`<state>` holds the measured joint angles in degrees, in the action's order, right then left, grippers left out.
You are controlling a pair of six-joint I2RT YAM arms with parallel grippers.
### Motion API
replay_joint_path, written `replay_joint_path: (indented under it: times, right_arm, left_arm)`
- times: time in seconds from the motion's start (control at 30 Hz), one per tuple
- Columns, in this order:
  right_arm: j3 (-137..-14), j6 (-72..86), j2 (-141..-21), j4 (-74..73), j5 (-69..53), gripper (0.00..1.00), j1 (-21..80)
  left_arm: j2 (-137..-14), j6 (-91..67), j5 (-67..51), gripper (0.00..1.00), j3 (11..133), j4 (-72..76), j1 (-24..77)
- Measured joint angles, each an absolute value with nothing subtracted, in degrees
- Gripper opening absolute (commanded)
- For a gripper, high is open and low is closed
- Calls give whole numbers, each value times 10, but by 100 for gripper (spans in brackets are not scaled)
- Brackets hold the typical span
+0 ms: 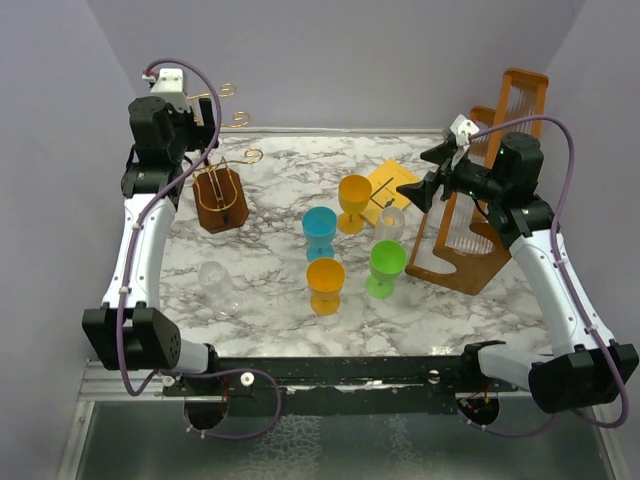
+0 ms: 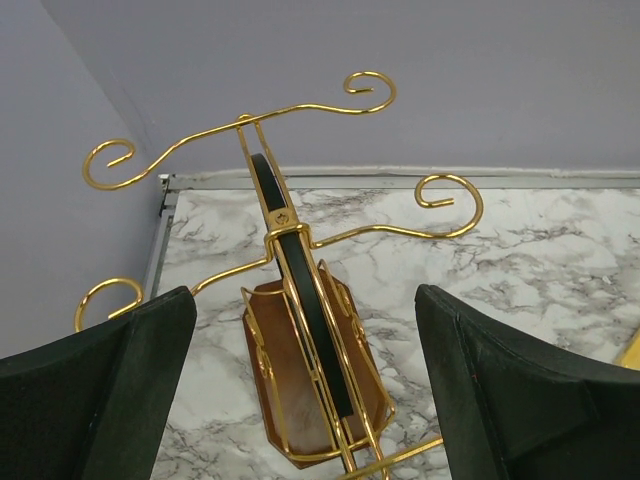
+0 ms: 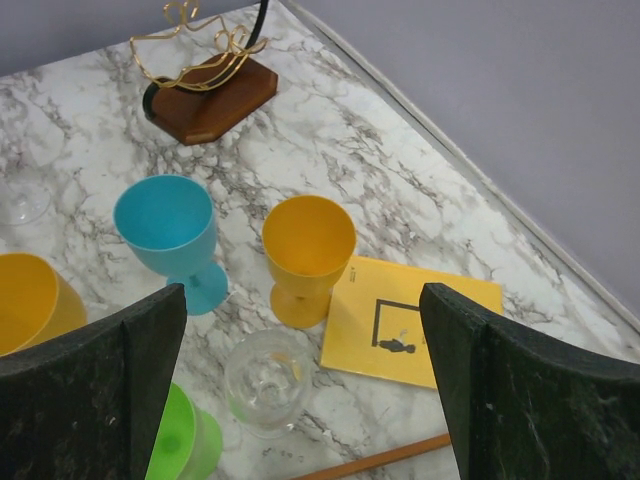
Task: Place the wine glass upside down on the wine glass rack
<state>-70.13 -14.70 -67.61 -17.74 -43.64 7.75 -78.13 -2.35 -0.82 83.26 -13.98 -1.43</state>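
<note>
The wine glass rack is gold wire on a brown wooden block and stands at the back left. It fills the left wrist view and shows far off in the right wrist view. One clear wine glass stands upright by a yellow card; it shows in the right wrist view. A second clear glass stands front left. My left gripper is open and empty in front of the rack, also seen from its own wrist. My right gripper is open and empty above the first glass, also seen from its own wrist.
A blue cup, two orange cups and a green cup stand upright mid-table. A yellow card lies behind them. Tall orange-brown wooden frames stand at the right, under my right arm.
</note>
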Motion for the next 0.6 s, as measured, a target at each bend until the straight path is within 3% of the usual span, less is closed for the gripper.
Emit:
replay_joint_path:
  times: [0.2, 0.6]
  right_arm:
    - [-670, -125, -676, -155, -473, 100, 77]
    - [-655, -114, -676, -149, -490, 100, 77]
  left_arm:
    - [-860, -25, 11, 82, 875, -124, -14]
    - [-960, -25, 50, 76, 933, -111, -14]
